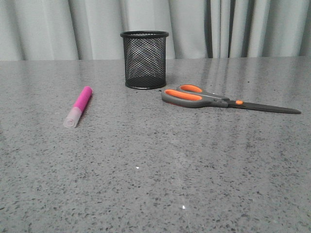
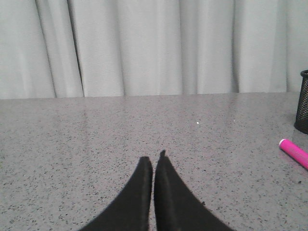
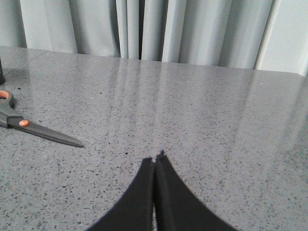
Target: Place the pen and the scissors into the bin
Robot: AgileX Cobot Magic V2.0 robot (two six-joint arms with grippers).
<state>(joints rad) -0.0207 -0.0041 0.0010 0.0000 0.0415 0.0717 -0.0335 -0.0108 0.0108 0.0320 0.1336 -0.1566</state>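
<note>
The black wire-mesh bin [image 1: 144,59] stands upright at the back middle of the table. The magenta pen [image 1: 79,106] with a whitish cap lies to its front left. The scissors [image 1: 218,99], grey handles lined in orange, lie to the bin's front right, dark blades pointing right. Neither gripper shows in the front view. My left gripper [image 2: 153,161] is shut and empty; the pen's end [image 2: 294,152] and the bin's edge [image 2: 302,101] show at that view's side. My right gripper [image 3: 155,157] is shut and empty, with the scissors [image 3: 29,126] off to one side.
The grey speckled table [image 1: 160,179] stretches across all views. Pale curtains [image 1: 58,26] hang behind its far edge.
</note>
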